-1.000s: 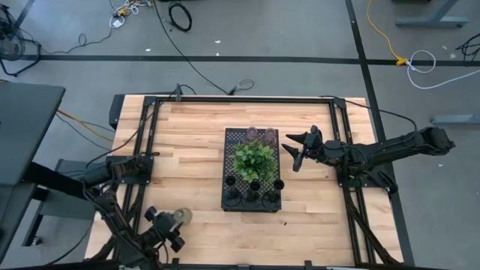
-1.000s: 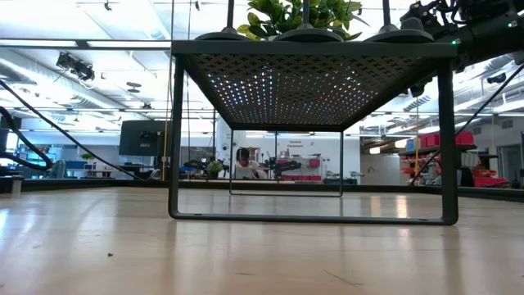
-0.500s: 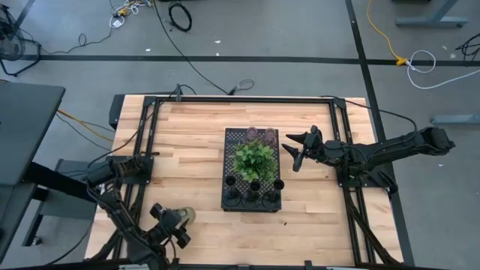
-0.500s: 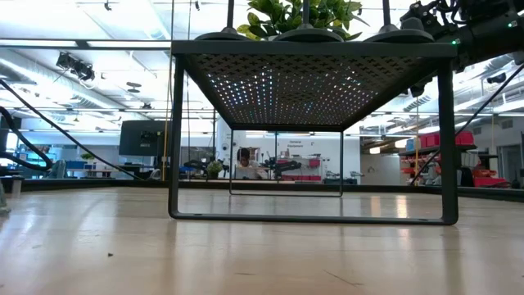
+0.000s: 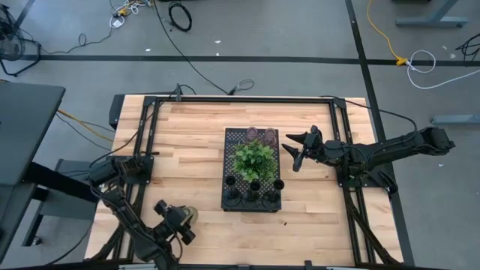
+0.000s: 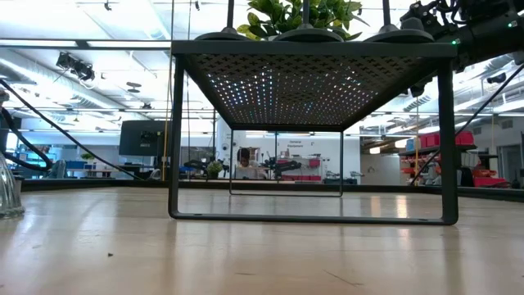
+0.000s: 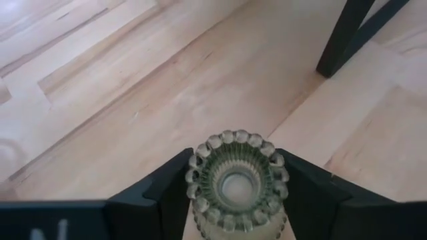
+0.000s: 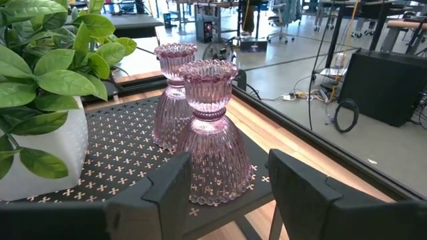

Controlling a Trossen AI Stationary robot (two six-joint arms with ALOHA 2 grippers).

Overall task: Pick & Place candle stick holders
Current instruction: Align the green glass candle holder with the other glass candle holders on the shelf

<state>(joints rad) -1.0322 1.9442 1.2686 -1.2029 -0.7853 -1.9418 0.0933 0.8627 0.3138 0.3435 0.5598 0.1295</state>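
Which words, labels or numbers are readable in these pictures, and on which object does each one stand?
None can be read.
Left gripper: a pale mark on its dark body, cut off at the picture's edge, illegible.
Room behind the table, low view: signs too small to read.

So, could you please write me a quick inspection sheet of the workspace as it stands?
Surface: wooden table.
Job's things: olive-green glass holder between the left gripper's fingers; two pink holders and black holders on the perforated tray.
Clutter: leafy plant mid-tray.
Grippers: left gripper near the front-left corner, closed on the green holder; right gripper open beside the tray.
Cables: loose leads on the floor.
Surroundings: workshop room, monitors, shelving.
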